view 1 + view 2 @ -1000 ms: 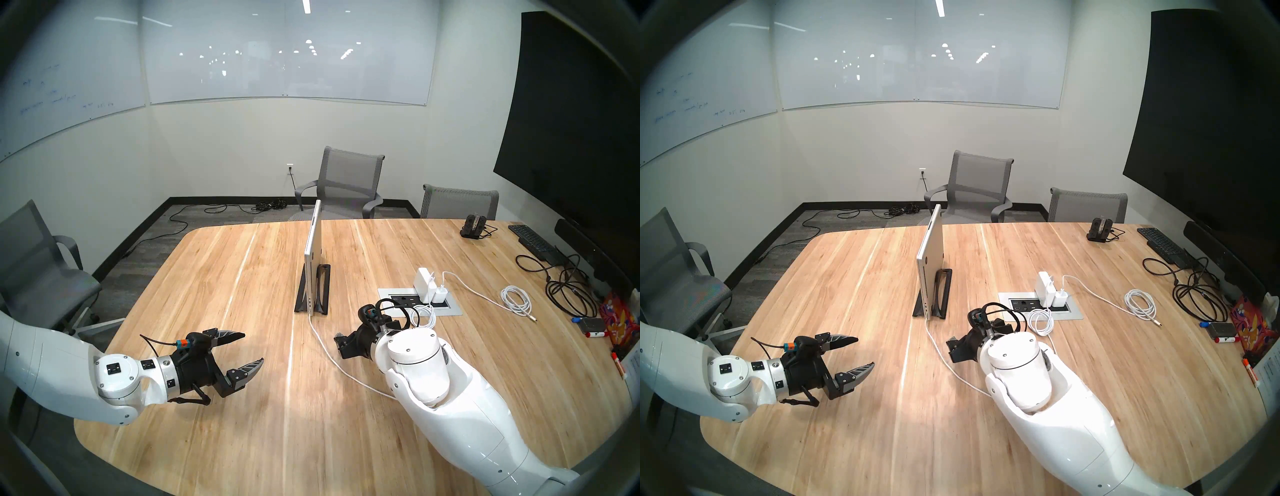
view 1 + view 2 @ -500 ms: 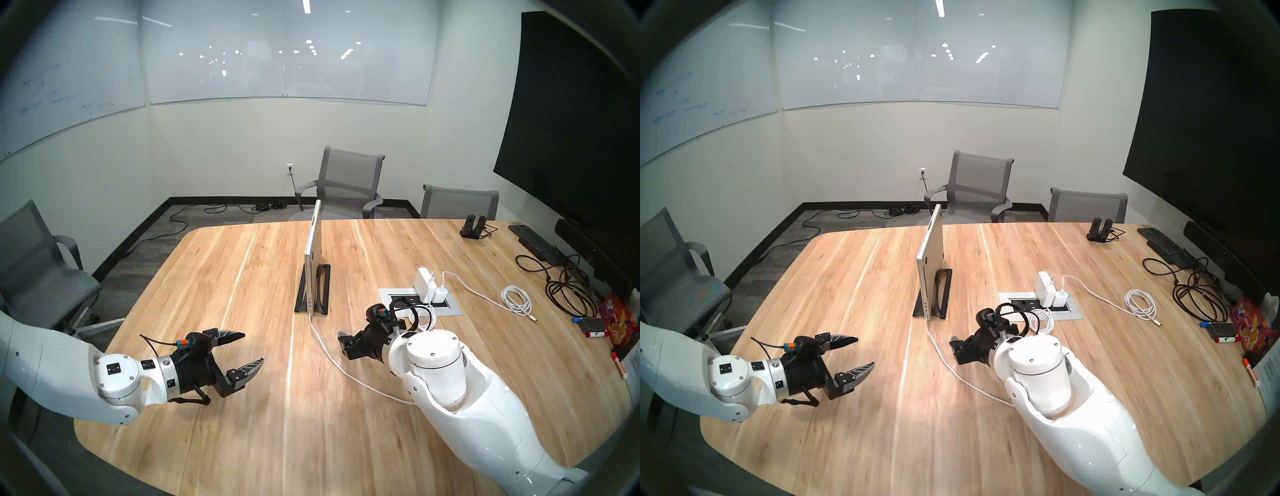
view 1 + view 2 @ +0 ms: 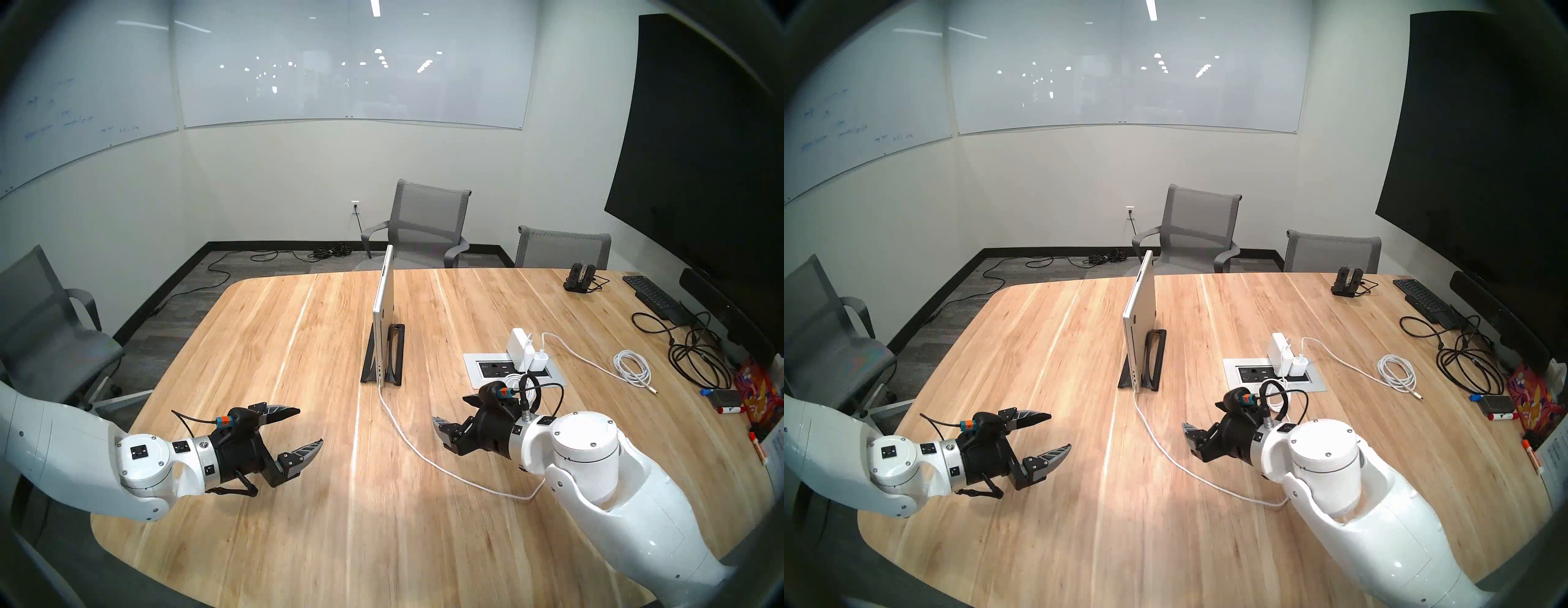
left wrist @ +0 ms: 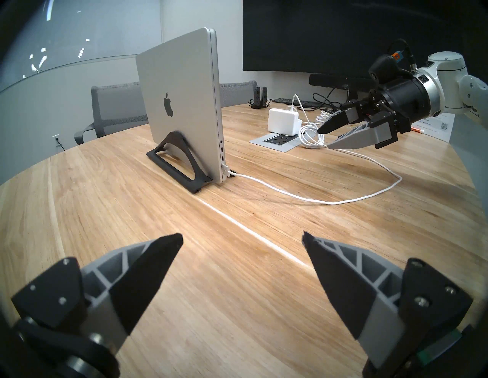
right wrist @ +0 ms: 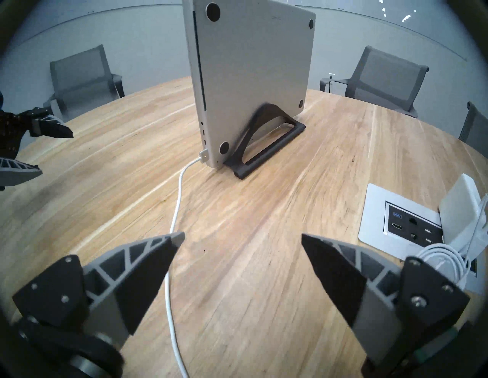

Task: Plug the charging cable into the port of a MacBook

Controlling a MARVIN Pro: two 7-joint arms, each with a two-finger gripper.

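Observation:
The silver MacBook (image 3: 384, 305) stands on edge in a black stand at the table's middle. The charging cable (image 3: 407, 443) is a thin white cord whose flat connector (image 4: 226, 169) sits in the lowest port on the laptop's near edge. It shows from the other side as the connector (image 5: 203, 153). From there the cord runs over the table and under my right forearm. My right gripper (image 3: 449, 408) hovers open and empty, to the right of the cord and well short of the laptop. My left gripper (image 3: 310, 426) hangs open and empty at the near left.
A recessed outlet panel (image 3: 475, 361) holds a white power brick (image 3: 519, 342) right of the laptop. Further right lie a coiled white cable (image 3: 632, 367), black cables (image 3: 695, 361) and a black keyboard (image 3: 653, 295). Grey chairs stand round the table.
My right arm has drawn back to the right and toward me, away from the laptop, with its gripper still open. The cable stays plugged in. The left arm has not moved.

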